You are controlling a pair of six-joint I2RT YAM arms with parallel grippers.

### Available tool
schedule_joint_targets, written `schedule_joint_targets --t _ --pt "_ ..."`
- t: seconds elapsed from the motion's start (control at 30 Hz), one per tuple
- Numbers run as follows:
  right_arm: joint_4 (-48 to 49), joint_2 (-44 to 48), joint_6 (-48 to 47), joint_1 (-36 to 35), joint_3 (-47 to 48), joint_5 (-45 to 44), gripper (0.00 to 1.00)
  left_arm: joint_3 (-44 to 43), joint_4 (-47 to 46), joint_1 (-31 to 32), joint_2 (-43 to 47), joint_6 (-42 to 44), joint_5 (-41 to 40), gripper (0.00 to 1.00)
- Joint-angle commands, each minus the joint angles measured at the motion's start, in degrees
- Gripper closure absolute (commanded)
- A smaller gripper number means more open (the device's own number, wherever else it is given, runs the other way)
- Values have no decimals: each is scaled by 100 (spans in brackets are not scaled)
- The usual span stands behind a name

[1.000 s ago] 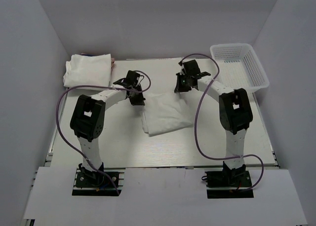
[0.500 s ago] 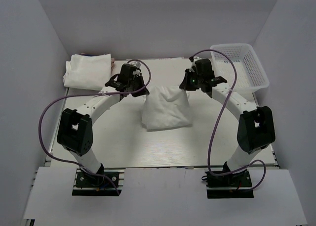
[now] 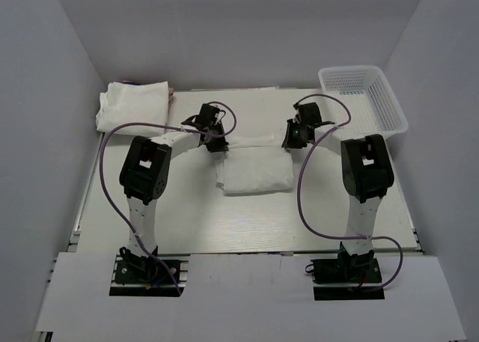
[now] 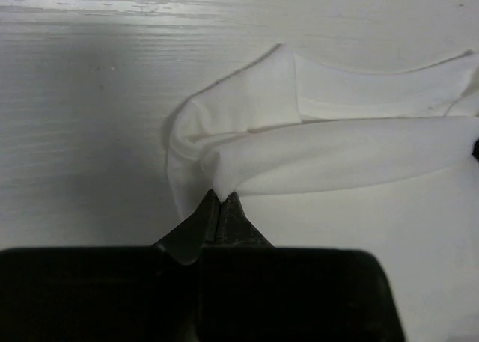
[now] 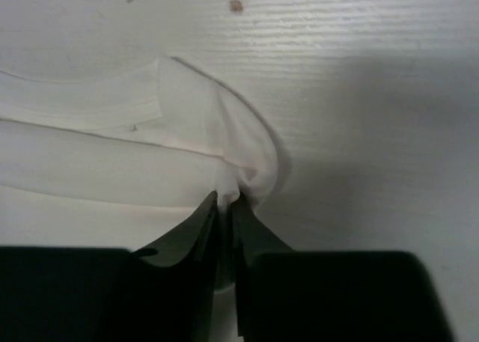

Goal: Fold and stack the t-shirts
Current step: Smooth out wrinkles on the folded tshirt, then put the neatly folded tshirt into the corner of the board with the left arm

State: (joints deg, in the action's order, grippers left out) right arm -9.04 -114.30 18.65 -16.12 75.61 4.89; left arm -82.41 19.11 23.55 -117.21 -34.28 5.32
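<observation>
Your left gripper and right gripper each pinched a corner of the t-shirt, so you needed to lower both evenly.

The pale wood-grain surface carries a half-folded white t-shirt lying between the left tool and right tool, its far corners pinched in them. A folded bundle lies beyond and left of the left tool. A mesh basket sits beyond and right of the right tool.
</observation>
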Motion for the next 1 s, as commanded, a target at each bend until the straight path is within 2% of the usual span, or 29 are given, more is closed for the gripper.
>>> schedule_joint_targets --t 0.0,0.03,0.1,0.13,0.17,0.2,0.23,0.27,0.37,0.5,0.53,0.6,0.7,0.8,0.97 --pt "192 -197 -643 118 479 179 78 -512 311 -79 -30 88 -584 100" --pt "131 -189 -722 127 637 214 70 -661 373 -79 -30 88 -637 100" --pt "69 -93 -933 118 901 258 61 -740 443 -79 39 88 -559 100" --pt "-27 -23 -977 109 989 346 56 -811 583 -79 153 149 -559 87" --pt "-254 48 -1204 118 1095 538 47 -812 654 -79 224 150 -559 65" --pt "-491 83 -1311 118 1444 862 40 -812 725 -79 320 202 -559 36" --pt "-581 231 -1442 109 1526 995 32 -812 786 -79 426 203 -559 12" --pt "-764 294 -1487 118 1579 1232 10 -812 839 -79 670 203 -559 0" --pt "-854 829 -1435 56 1344 1436 10 -514 840 -79 1067 150 -419 0" --pt "-57 1821 -839 21 176 2093 10 249 699 -79 1586 150 -32 0" --pt "50 1928 -768 30 -497 2339 10 382 699 -79 1726 150 56 0" --pt "437 2174 -644 30 -897 2691 10 698 637 -79 1841 150 249 0" --pt "535 2132 -486 4 -1504 2921 10 1041 435 -79 1991 150 548 0" --pt "824 1886 -398 -40 -2040 2738 10 1218 356 -79 2114 89 663 0" --pt "510 1428 -713 -49 -1955 2263 10 1332 540 -79 1983 88 531 0"
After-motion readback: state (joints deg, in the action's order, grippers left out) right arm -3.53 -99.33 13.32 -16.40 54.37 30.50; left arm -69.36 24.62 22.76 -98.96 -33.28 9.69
